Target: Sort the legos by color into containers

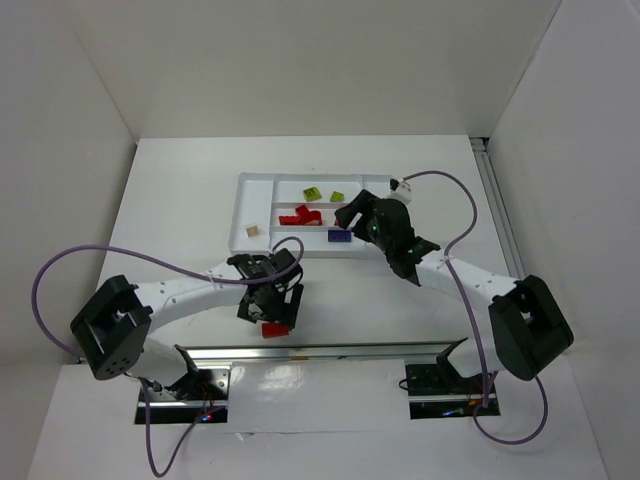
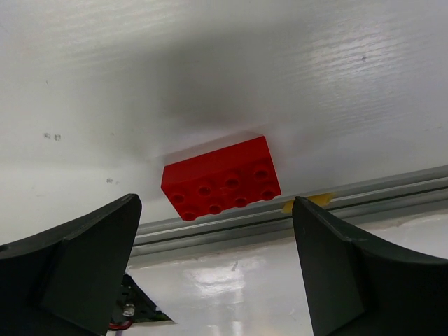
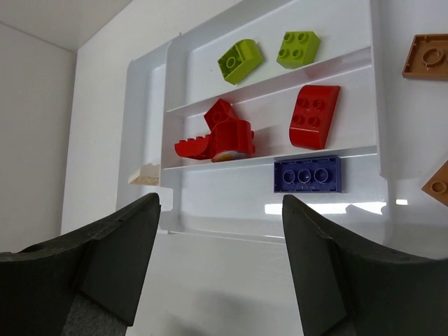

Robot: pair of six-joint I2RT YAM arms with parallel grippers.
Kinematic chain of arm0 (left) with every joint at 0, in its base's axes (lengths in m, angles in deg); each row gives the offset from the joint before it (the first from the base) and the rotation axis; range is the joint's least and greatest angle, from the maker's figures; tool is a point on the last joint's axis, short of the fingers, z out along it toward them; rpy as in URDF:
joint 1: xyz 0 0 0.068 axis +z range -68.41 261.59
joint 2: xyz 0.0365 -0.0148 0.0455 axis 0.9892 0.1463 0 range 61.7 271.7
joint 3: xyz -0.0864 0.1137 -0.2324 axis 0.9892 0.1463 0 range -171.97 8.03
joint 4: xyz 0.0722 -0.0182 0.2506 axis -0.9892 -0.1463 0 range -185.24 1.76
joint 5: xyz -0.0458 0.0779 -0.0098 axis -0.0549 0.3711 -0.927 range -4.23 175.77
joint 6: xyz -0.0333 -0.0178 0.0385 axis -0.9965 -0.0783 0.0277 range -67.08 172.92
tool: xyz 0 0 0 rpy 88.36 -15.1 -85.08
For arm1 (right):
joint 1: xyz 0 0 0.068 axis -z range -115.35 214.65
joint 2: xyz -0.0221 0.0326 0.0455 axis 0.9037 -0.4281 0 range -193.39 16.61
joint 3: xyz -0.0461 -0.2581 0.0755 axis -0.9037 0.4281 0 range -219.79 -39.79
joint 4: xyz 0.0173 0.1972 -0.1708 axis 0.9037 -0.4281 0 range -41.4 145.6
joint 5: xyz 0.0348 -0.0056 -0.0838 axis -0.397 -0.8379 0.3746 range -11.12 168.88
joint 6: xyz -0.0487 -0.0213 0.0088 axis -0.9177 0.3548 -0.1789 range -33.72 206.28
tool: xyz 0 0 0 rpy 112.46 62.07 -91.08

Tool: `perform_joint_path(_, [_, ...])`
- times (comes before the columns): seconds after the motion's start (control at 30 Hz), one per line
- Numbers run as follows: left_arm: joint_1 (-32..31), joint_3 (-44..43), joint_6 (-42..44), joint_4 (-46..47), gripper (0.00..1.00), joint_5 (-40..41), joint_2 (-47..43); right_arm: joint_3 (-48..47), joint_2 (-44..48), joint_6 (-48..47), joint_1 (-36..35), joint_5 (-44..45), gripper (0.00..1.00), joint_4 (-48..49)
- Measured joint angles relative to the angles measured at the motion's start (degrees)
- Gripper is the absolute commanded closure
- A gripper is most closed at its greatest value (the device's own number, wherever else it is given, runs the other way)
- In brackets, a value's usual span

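Red brick (image 2: 221,178) before wide-open left pincer (image 2: 215,203), apparently untouched.

My left claw (image 2: 215,210): fingers spread. A red brick (image 2: 222,178) lies ahead in line with the gap, with room on either side. A metal rail (image 2: 378,187) hems it in close on the near side. My right claw (image 3: 220,210): spread, with the low tray wall (image 3: 231,236) ahead and a purple brick (image 3: 306,173) just past it.

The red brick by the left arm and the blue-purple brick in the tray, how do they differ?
The red brick lies on the table by a metal rail; the blue-purple brick sits in a tray compartment. The red brick shows eight studs in two rows; the blue-purple brick lies upside down, showing one row of three hollow tubes. Both are rectangular, and neither is gripped.
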State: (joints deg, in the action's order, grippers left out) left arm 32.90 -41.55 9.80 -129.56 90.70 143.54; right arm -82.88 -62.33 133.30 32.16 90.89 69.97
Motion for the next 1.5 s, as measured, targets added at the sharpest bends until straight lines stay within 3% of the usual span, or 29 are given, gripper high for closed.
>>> perform_joint_path(0.43, [-0.92, 1.09, -5.57, -0.70, 0.00, 0.13, 0.81, 0.00, 1.66, -0.85, 0.00, 0.74, 0.21, -3.17])
perform_joint_path(0.67, [-0.92, -0.35, -6.91, -2.16, 0.00, -0.74, 6.64, 0.00, 3.17, -1.60, 0.00, 0.85, 0.21, -4.52])
perform_joint_path(0.73, [-0.92, -0.44, -7.30, -2.25, 0.02, -0.81, 7.26, 0.00, 3.78, -1.88, 0.00, 0.87, 0.21, -5.05])
perform_joint_path(0.9, [-0.92, -0.48, -8.48, -2.82, 0.18, -0.98, 7.34, 0.00, 5.31, -2.49, 0.00, 0.87, 0.21, -5.53])
perform_joint_path(1.03, [-0.92, -0.94, -8.39, -3.04, 0.23, -1.01, 7.85, 0.00, 5.49, -2.80, 0.00, 0.85, 0.21, -5.62])
perform_joint_path(1.3, [-0.92, -2.75, -8.07, -2.58, 0.11, -0.83, 10.45, 0.00, 5.44, -3.21, 0.00, 0.57, 0.21, -5.75])
perform_joint_path(1.43, [-0.92, -3.43, -7.96, -2.43, 0.11, -0.92, 11.45, 0.00, 5.31, -3.23, 0.00, 0.09, 0.21, -5.86])
perform_joint_path(1.5, [-0.92, -3.72, -8.00, -2.32, 0.17, -0.85, 11.72, 0.00, 5.16, -3.23, 0.00, -0.13, 0.21, -5.90])
